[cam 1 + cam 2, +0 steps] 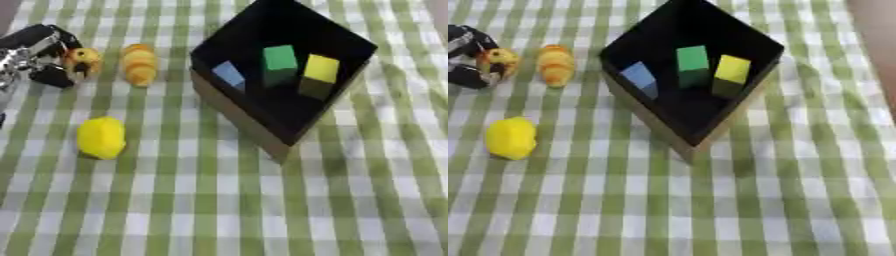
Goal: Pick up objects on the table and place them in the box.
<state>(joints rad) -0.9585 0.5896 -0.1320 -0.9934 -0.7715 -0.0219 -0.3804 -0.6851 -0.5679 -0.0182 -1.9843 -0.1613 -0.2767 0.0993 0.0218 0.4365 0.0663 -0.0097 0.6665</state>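
My left hand [39,55] is at the far left of the table, its fingers curled round a small yellow-orange object [83,60]. Just right of it lies an orange ridged object [140,64], apart from the hand. Nearer to me, a yellow lemon-like object [101,137] sits on the cloth. The black-lined cardboard box [236,117] stands open at centre right and holds a blue block [229,75], a green block [280,59] and a yellow block [320,69]. My right hand shows in neither view.
A green and white checked cloth [219,210] covers the table. The box's near corner [280,152] juts toward me.
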